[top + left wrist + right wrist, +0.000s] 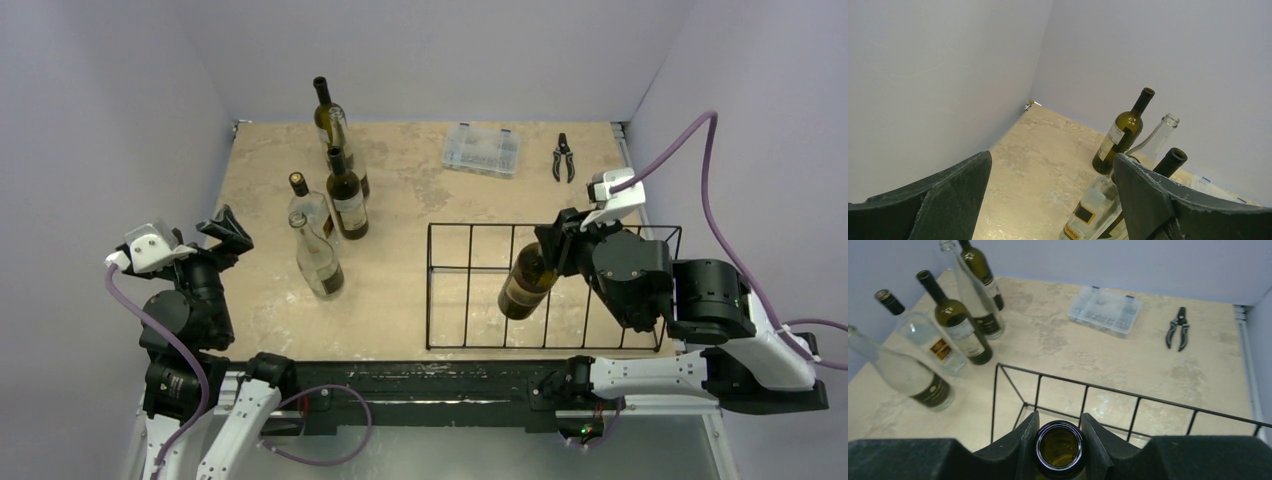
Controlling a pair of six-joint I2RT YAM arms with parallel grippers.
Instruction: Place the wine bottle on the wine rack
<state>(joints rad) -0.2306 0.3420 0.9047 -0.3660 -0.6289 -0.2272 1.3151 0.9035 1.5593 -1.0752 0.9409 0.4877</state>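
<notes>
Wine bottle (527,283), dark green with a tan label, is pinched at the neck by the right gripper (553,248). It hangs tilted, neck up toward the gripper and base lower to the left. The body sits within the outline of the wine rack (470,282), around the middle slots. Can't tell if the base touches the worktop (390,200) or a wire. In the right wrist view the open bottle mouth (1060,448) is clamped between the two black fingers (1023,440), with the rack's rail (1088,386) just beyond it.

Left gripper (232,232) is spread wide with nothing between the fingers, raised at the left edge of the worktop and apart from the bottles.

Five other bottles stand upright left of the rack:
- a dark one with a white label (347,195)
- three clear ones (318,258) (308,205)
- another dark one (328,115) further back

At the far edge lie a clear plastic box (482,150) and, to its right, black pliers (564,158).
</notes>
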